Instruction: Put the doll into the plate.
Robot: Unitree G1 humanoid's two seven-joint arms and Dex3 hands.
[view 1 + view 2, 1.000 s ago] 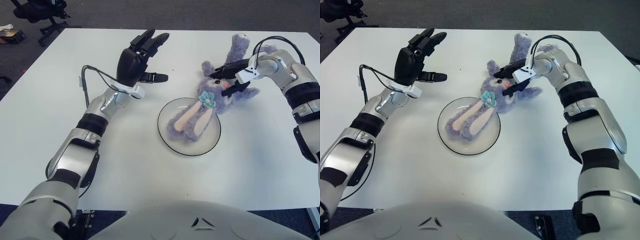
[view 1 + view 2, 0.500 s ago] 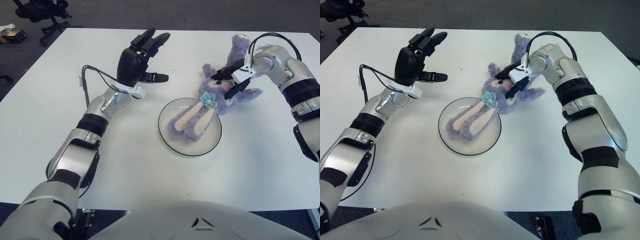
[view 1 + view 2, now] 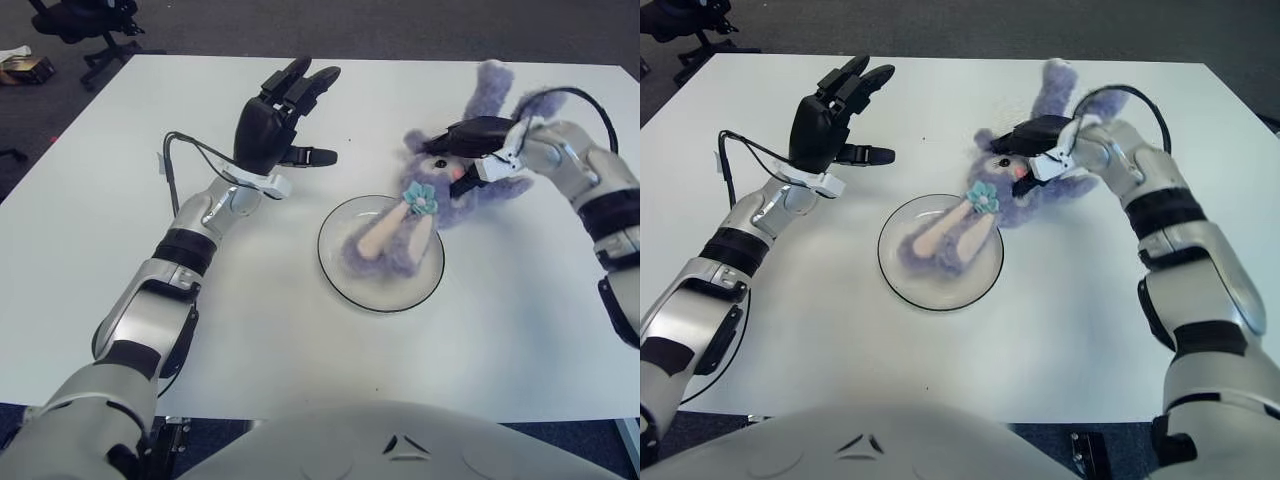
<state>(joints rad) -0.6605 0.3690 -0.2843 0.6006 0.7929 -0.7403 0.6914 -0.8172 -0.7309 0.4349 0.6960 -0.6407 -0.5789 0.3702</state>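
Half done, by my reckoning: doll [image 3: 440,195], ears inside plate [image 3: 381,293], body outside its far-right rim; my right hand [image 3: 478,150] pinching its head; left hand [image 3: 272,120] spread, left of plate; table [image 3: 300,330].

White table [image 3: 300,340], dark grey carpet floor [image 3: 400,25] beyond it, black office chair [image 3: 85,25] at far left
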